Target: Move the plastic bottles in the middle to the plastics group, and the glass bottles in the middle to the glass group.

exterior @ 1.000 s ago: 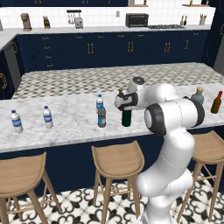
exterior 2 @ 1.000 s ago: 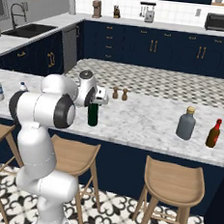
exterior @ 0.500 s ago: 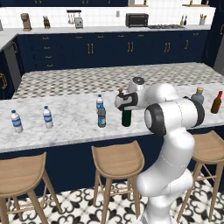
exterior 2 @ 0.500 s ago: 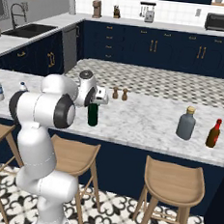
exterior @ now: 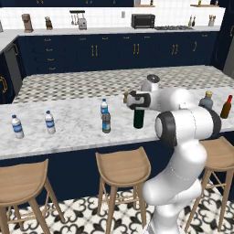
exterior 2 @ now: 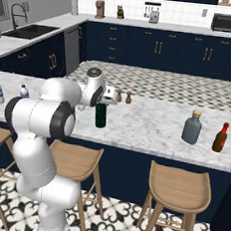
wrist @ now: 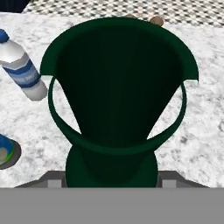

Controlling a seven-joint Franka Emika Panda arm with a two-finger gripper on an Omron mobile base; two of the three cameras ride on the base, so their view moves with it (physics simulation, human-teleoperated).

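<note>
From the left base view, the white arm reaches out over the marble bench (exterior: 68,132), and its pincer (exterior: 137,101) sits at the top of the tall green bottle (exterior: 139,118), which hangs upright near the middle of the bench with the hand covering its neck. Just to the left stand two short blue-capped bottles, a clear labelled one (exterior: 104,108) behind and a dark grey one (exterior: 106,123) in front, close together. Far to the left are two small water bottles (exterior: 50,122) (exterior: 17,126), and at the right end a squat grey-blue bottle (exterior: 207,100) stands beside a slim amber-red bottle (exterior: 226,107). From the right base view, the green bottle (exterior 2: 101,115) hangs under the hand, with a pair of small brown shakers (exterior 2: 123,96) just behind it; the grey-blue bottle (exterior 2: 192,127) and the amber-red one (exterior 2: 220,137) are well apart to the right. In the hand view, the green bottle (wrist: 113,100) is seen from straight above, right between the fingers; the pincer is closed around its neck, half-narrowed, and the bottle's base is a little off the bench.
</note>
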